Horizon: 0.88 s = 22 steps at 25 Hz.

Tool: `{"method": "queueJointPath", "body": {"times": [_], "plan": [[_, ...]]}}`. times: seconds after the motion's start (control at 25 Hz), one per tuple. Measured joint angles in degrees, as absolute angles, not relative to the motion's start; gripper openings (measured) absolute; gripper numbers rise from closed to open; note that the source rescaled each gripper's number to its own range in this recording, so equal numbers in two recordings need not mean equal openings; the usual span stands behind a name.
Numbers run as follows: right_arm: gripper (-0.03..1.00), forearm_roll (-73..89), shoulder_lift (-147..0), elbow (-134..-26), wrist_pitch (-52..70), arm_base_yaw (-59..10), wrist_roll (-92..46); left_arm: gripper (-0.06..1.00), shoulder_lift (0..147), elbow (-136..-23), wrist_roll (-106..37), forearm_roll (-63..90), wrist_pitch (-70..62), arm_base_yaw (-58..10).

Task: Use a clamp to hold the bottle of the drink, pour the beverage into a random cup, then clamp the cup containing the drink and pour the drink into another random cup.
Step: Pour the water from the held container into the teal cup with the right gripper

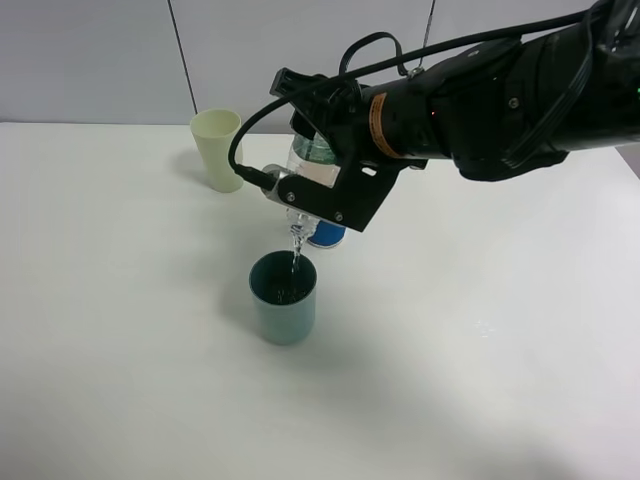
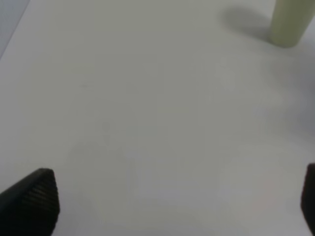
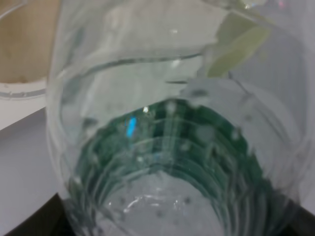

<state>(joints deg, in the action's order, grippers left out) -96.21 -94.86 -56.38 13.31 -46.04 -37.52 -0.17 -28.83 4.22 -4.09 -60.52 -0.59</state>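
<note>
Teal is where you should look first: the teal cup stands upright near the middle of the white counter. A thin stream of clear liquid falls into its mouth. Your right pincer reaches across from the right of the high view and is clamped around the clear bottle. It holds the bottle tipped neck-down just above the cup, without touching it. A blue object sits just behind the cup, mostly hidden by the pincer, so you cannot tell what it is. The pale yellow cup stands upright well apart, toward the back left.

Only the high view shows you the pour and how the cups are laid out. The right wrist view is filled by the bottle's ribbed clear wall, with the cup's green showing blurred through it. That view shows you little of the pincer itself.

The left wrist view shows what the high view lacks. Your left pincer is spread wide over bare counter, with dark fingertips at the picture's edges and nothing between them. The pale yellow cup stands off to one side of it.
</note>
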Motion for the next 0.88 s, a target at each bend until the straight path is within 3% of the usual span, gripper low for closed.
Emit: {"method": "queueJointPath", "body": {"times": [0.88], "plan": [[0.02,-96.5,-94.9,-56.6,20.3,-49.0,-37.5,1.0,-0.2,-28.8,4.2,-4.1,-60.5,-0.6]]}}
